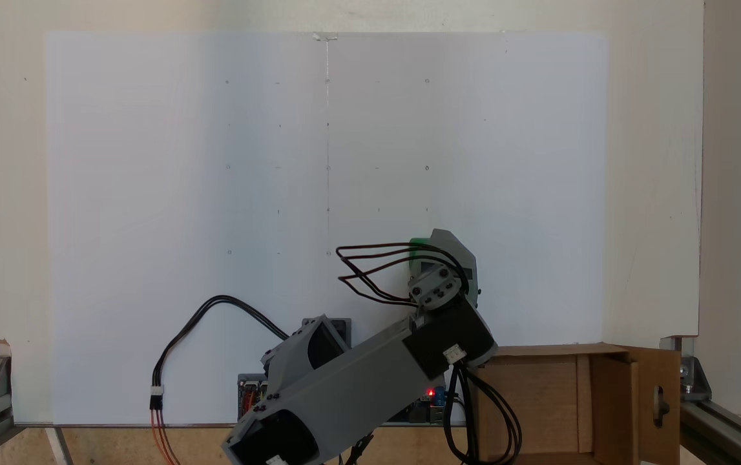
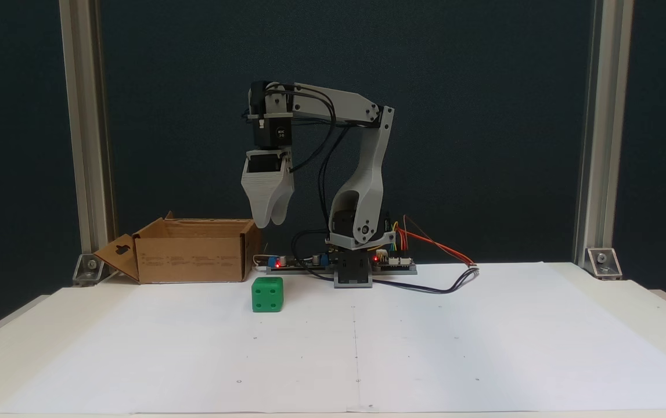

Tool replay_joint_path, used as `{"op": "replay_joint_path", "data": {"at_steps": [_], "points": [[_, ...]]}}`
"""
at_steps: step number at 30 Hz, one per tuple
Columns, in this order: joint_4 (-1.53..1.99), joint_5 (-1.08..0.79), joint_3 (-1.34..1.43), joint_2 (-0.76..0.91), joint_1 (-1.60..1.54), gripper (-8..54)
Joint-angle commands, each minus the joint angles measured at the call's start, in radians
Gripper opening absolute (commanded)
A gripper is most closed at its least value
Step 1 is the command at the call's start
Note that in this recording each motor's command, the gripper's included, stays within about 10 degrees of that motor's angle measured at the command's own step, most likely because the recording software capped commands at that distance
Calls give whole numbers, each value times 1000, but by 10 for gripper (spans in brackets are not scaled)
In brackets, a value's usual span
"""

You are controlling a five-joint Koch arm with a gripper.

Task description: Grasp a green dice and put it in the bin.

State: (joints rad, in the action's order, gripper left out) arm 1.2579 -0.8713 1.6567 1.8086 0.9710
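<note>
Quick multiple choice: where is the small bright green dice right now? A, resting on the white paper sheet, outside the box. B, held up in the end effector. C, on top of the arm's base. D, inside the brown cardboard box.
A: in a fixed view the small bright green dice sits on the white paper sheet, in front of the brown cardboard box and below the grey end effector, which hangs above it without touching.
</note>
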Motion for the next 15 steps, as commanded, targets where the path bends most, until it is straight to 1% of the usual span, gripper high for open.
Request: {"op": "replay_joint_path", "data": {"at_steps": [1,15], "points": [[0,-100,-72,-5,2,472],[-34,-87,-8,-11,-41,473]]}}
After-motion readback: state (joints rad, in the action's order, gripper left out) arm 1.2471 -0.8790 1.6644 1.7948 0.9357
